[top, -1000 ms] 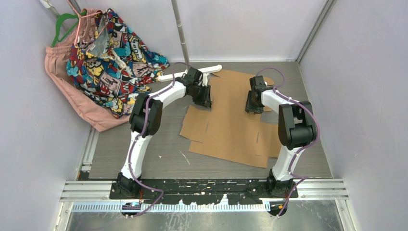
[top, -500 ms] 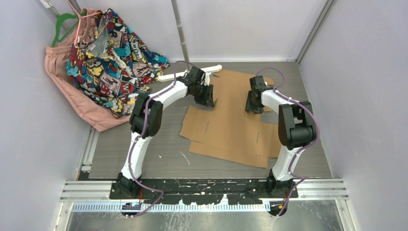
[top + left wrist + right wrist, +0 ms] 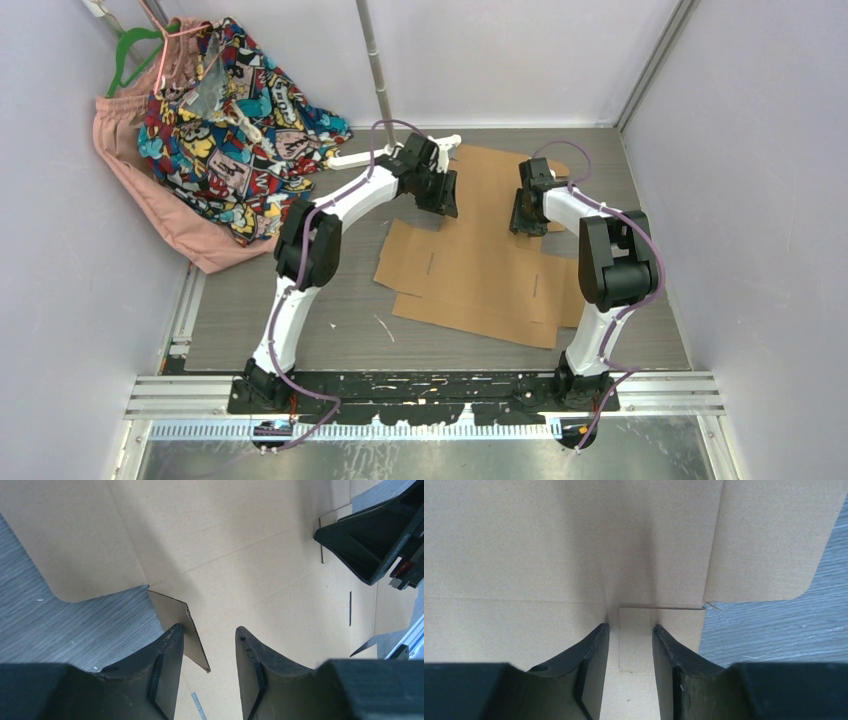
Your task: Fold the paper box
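Note:
The paper box (image 3: 480,270) is a brown die-cut cardboard sheet lying unfolded on the table. My left gripper (image 3: 443,200) hovers over its far left part. In the left wrist view the gripper (image 3: 207,636) is open. A small raised flap (image 3: 172,607) stands between the jaws, close beside the left finger and clear of the right one. My right gripper (image 3: 524,222) points down on the sheet's far right part. In its wrist view it (image 3: 630,628) is open over flat cardboard (image 3: 549,545), with nothing gripped. Its black fingers (image 3: 370,545) show in the left wrist view.
A heap of patterned and pink clothes (image 3: 220,120) with a green hanger (image 3: 130,50) fills the back left corner. A white stand foot lies by the sheet's far edge. A metal pole (image 3: 375,60) stands behind. Walls close three sides.
My left gripper has shifted right and slightly farther, and its jaws have widened around the flap. The right arm and the sheet have not moved.

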Robot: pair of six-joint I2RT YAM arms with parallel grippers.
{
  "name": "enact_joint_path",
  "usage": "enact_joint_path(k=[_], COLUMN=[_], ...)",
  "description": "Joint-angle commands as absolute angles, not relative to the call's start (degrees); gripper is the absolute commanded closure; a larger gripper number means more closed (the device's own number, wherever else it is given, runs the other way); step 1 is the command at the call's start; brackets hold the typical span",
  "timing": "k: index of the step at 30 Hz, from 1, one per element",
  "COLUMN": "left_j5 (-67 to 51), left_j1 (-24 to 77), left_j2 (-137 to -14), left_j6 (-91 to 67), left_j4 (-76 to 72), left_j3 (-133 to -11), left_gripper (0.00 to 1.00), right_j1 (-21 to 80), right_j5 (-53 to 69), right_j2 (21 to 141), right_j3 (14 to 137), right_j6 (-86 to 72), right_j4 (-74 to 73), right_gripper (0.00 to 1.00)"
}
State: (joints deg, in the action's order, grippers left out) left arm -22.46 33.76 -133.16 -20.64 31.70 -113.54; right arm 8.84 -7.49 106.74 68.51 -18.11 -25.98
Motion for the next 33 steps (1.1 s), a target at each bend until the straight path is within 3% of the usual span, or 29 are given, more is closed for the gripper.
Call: enact_joint_path(k=[1, 12, 18, 27, 30, 33], left_j5=[-22.61, -22.24, -21.33, -20.49, -19.82, -18.66], left_j1=[34.6, 35.82, 36.16, 37.34, 37.82, 38.2], left_j2=[-133.59, -135.75, -137.09, -139.61, -140.1, -140.71], left_j6=[-20.82, -20.92, -20.74, -20.66, -20.45, -19.81], left_j4=[32.1, 32.69, 33.36, 34.06, 34.34, 35.31], left_j3=[-116.91, -118.63, -119.27, -122.08, -122.61, -123.49], left_gripper=[0.56, 0.56, 0.49, 0.46, 0.34, 0.33], right_j1=[9.65, 9.68, 9.66, 9.65, 9.62, 9.65], right_j5=[-3.74, -3.62, -3.6, -3.57, -3.58, -3.58], right_j2=[108.28, 108.46, 108.37, 108.37, 108.45, 108.52], right_j3=[66.03, 66.02, 66.01, 66.49, 66.58, 66.59], right_j6=[-19.07, -18.9, -18.87, -18.63, -18.59, -18.63], right_j4=[-27.98, -27.82, -27.82, -28.21, -28.31, -28.31], right_gripper=[0.57, 0.57, 0.57, 0.57, 0.57, 0.57])
